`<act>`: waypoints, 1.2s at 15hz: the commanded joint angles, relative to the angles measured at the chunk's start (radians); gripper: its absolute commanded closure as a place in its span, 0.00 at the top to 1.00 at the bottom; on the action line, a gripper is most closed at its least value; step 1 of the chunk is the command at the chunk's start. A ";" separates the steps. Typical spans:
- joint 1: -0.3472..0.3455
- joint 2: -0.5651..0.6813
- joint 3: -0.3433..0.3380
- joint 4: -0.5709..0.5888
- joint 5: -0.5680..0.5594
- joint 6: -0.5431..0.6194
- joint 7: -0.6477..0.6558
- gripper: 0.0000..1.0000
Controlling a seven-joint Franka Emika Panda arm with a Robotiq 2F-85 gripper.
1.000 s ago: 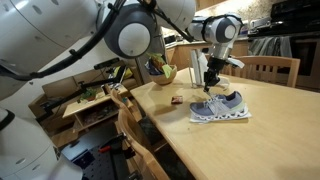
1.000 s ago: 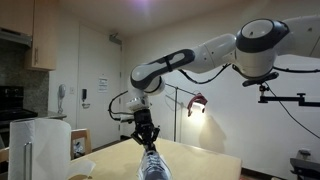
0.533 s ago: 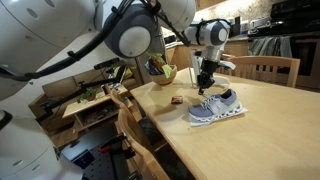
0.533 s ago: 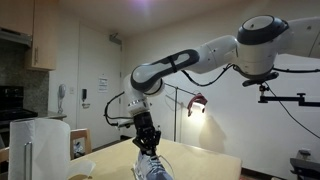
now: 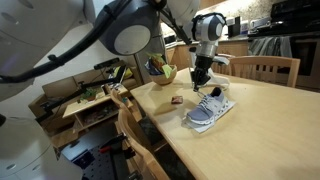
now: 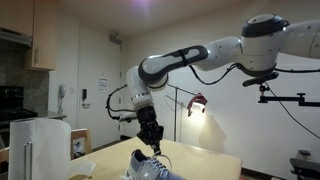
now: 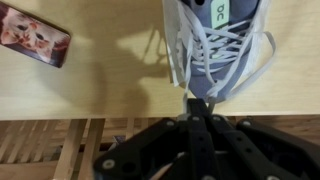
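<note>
Shoe (image 7: 215, 40) just ahead of closed gripper (image 7: 196, 100), lace (image 7: 203, 72) seemingly between fingertips (image 7: 187, 112).

shoe (image 5: 210, 108): I see it on the tabletop (image 5: 275, 125), laces between my jaws.
card (image 5: 176, 100): left of the shoe in an exterior view, apart.
bowl (image 5: 162, 73): behind the card.
chair (image 5: 268, 68): behind the tabletop.

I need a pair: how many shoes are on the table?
1: the shoe lies on the table, its lace pinched by the pincer. No other shows.
</note>
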 commanded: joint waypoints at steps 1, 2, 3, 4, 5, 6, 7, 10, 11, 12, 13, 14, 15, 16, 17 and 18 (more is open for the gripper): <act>-0.111 -0.067 0.061 -0.143 -0.007 0.036 0.000 0.00; -0.133 -0.070 0.073 -0.157 -0.002 0.039 0.000 0.00; -0.154 -0.067 0.091 -0.164 0.000 0.030 0.000 0.00; -0.177 -0.058 0.116 -0.173 -0.011 0.017 0.000 0.00; -0.194 -0.054 0.125 -0.176 0.000 0.017 0.000 0.00; -0.210 -0.053 0.130 -0.184 0.007 0.025 0.000 0.00; -0.231 -0.043 0.148 -0.191 0.003 0.019 0.000 0.00; -0.242 -0.036 0.125 -0.184 0.009 0.039 0.033 0.00; -0.238 -0.030 0.117 -0.175 0.001 0.032 0.037 0.00; -0.167 -0.126 -0.034 -0.173 0.133 0.105 0.025 0.03; -0.145 -0.133 -0.077 -0.170 0.163 0.144 0.051 0.27; -0.105 -0.154 -0.152 -0.174 0.210 0.199 0.055 0.28; -0.061 -0.174 -0.228 -0.172 0.256 0.253 0.065 0.31; -0.011 -0.180 -0.296 -0.156 0.311 0.263 0.051 0.37; 0.041 -0.186 -0.367 -0.144 0.360 0.279 0.053 0.46; 0.094 -0.187 -0.435 -0.127 0.409 0.282 0.050 0.52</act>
